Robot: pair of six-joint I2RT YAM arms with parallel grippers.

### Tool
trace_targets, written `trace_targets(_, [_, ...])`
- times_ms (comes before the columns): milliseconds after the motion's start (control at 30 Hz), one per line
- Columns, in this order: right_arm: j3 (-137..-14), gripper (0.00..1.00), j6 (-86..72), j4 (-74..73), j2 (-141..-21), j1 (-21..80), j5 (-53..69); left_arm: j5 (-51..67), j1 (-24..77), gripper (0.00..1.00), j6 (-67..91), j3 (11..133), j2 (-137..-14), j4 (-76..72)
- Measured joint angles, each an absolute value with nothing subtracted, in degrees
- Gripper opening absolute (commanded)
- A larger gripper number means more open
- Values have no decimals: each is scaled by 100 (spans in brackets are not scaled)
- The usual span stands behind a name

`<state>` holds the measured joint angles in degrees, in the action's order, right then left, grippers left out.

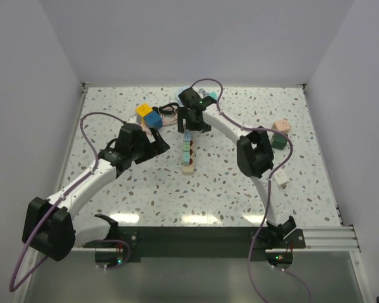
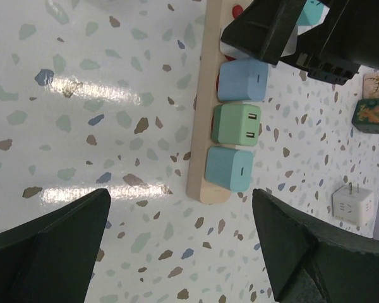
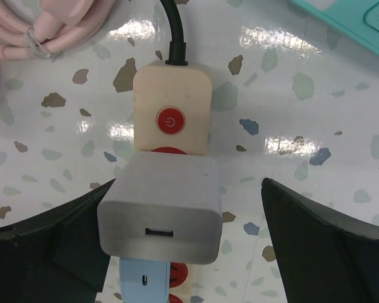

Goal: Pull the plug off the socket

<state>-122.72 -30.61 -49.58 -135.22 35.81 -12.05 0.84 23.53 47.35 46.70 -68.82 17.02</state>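
**Left gripper** (image 2: 181,197): hanging released, fingers spread wide, in the air to the left of the power strip (image 2: 201,126), gripping nothing.

**Power strip:** lying in the middle of the table (image 1: 114,107). It is carrying a green plug (image 2: 238,130) between two blue plugs (image 2: 243,79), and a grey charger (image 3: 159,211) beside its red switch (image 3: 170,121).

**Right gripper** (image 3: 186,189): straddling the grey charger, fingers apart, seemingly not touching it.

**Step:** lining up the grasp.

**Next:** closing squarely on the charger and pulling straight up, with the left gripper perhaps pinning the strip.

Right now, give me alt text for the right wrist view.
A grey charger plug seated on the cream socket sits between the fingers of the open right gripper. Beyond it: a red power button, black cord, pink coiled cable.
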Motion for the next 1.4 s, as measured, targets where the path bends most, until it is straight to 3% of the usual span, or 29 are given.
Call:
trace_targets(67, [-12300,90,-3074,-4906,-13598,3566,-1186,126,2353,100,4737,4558,-6886,1675])
trace_targets(167, [-12331,75,-3079,-4862,-13686,3566,-1092,172,2353,100,4735,4449,-6928,1573])
trace_targets(200, [-12344,61,-3089,-4849,-13701,3562,-1035,189,2353,100,4735,4423,-6960,1520])
trace_targets(300, [-12361,37,-3087,-4790,-13710,3564,-902,261,2353,100,4733,4340,-7076,1337])
trace_targets(333, [-12326,19,-3107,-4751,-13705,3562,-882,287,2353,100,4729,4307,-7118,1286])
trace_targets(367, [-12221,9,-3103,-4670,-13646,3562,-838,309,2353,100,4724,4285,-7155,1247])
trace_targets(433, [-11935,0,-3094,-4447,-13493,3538,-729,384,2353,100,4694,4226,-7284,1114])
trace_targets(733, [-10086,0,-3052,-3439,-12501,2998,974,921,2353,100,4595,4136,-8180,16])
trace_targets(967, [-9494,0,-3218,-2755,-12446,2536,2493,1522,2353,95,4589,4145,-9078,-1011])
trace_targets(1400, [-9113,0,-3487,-2270,-12409,2484,3253,1935,2381,74,4475,4508,-9929,-1745])
